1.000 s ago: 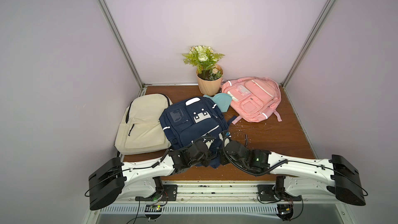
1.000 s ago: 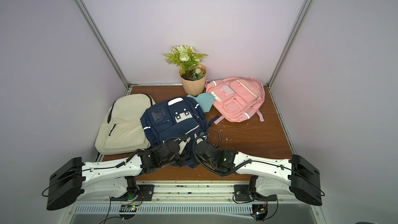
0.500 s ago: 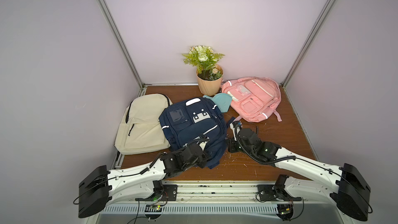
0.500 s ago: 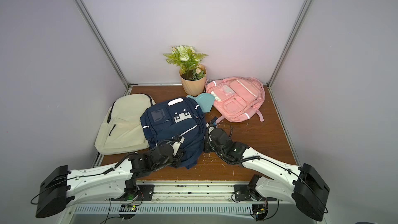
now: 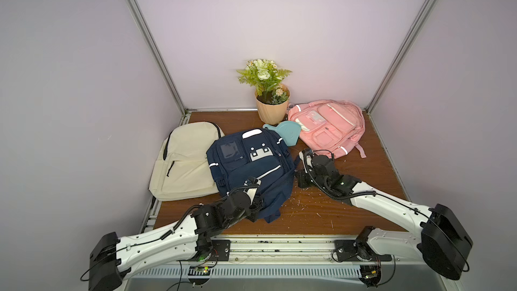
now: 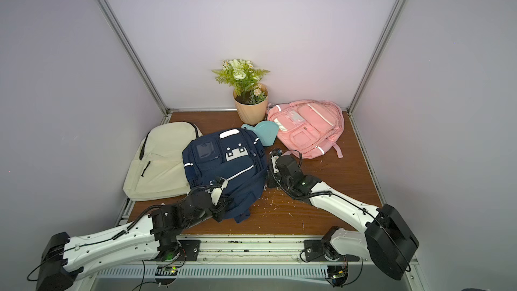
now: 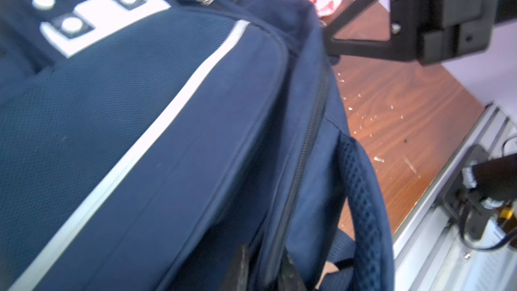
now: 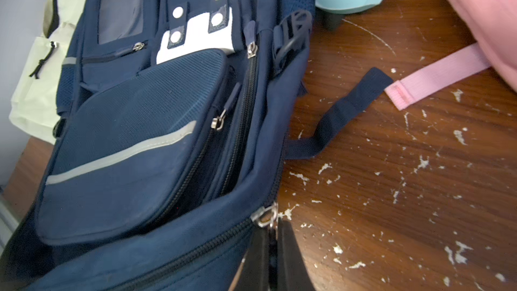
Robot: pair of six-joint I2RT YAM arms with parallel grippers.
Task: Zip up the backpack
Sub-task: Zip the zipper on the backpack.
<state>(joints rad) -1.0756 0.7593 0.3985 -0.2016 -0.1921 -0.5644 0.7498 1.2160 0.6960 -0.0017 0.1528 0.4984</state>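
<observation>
Right jaws tight on backpack's zipper pull, open table beside; left jaws unclear.

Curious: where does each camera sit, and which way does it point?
Top views: high above the robot's base, looking down at the table; left arm and right arm show.
Left wrist: on the left arm, skimming the navy backpack; the left tool straddles a zipper seam.
Right wrist: on the right arm, facing the backpack's front; right tool pinches a zipper pull.
Shared: wrist views both catch the pink backpack.
</observation>
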